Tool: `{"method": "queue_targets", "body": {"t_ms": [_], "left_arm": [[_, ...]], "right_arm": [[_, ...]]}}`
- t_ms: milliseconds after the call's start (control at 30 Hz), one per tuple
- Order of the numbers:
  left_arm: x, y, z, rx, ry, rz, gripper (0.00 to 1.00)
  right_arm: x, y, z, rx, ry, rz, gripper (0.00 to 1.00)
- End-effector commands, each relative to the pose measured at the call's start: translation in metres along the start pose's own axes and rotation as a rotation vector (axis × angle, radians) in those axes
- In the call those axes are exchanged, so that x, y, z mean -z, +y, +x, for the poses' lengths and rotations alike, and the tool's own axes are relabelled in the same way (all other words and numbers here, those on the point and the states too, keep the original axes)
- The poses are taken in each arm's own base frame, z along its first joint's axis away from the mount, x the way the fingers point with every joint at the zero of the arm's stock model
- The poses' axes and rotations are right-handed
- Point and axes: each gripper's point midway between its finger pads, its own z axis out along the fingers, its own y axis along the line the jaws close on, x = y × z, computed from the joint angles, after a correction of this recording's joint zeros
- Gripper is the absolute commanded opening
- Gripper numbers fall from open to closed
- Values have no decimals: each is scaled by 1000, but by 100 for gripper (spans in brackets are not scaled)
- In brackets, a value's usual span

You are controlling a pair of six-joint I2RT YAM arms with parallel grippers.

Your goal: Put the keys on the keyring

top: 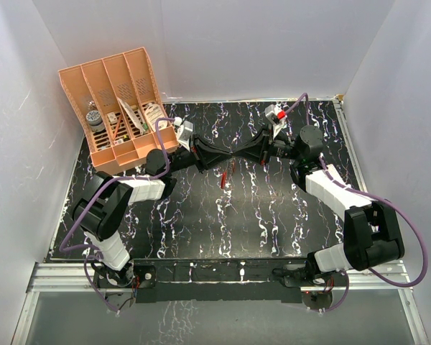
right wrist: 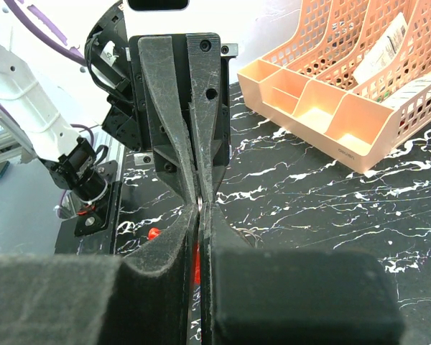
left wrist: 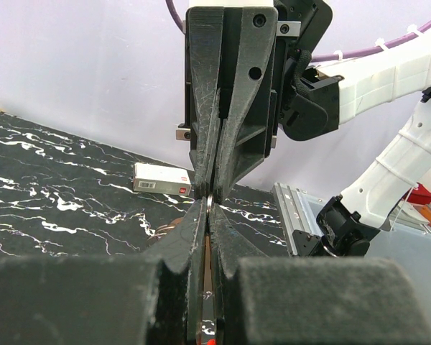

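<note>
organizer (top: 129, 152): peach, slotted, tilted back at far left corner of table (top: 201, 223); papers and a small dark jar in the slots.
left gripper (top: 228, 155): reaching right, over table centre; fingers pressed flat together.
keyring (left wrist: 208, 287): pinched between the left fingers, seen as a small metal glint at the fingertips; loop shape not readable from this angle.
meeting point: both sets of fingertips tip to tip and in line; small metal glint (left wrist: 210, 202) right at the junction.
keys (right wrist: 196, 267): red pieces hanging below the fingertips; pale bit not visible.
right gripper (top: 244, 153): reaching left, level with the other; fingers squeezed together at the keyring.
small box (left wrist: 161, 180): white with red label, flat on table near right wall, well apart from both grippers.
</note>
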Motion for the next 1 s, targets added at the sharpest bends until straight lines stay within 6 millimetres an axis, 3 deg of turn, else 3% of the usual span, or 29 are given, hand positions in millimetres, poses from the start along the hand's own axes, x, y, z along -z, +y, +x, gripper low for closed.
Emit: {"method": "queue_targets", "body": {"t_ms": [0, 967], "left_arm": [[-8, -30, -54, -213, -155, 113, 0], [-8, -27, -61, -235, -181, 91, 0]], "right_arm": [[-1, 9, -18, 70, -28, -28, 1], [1, 15, -15, 61, -26, -39, 6]]}}
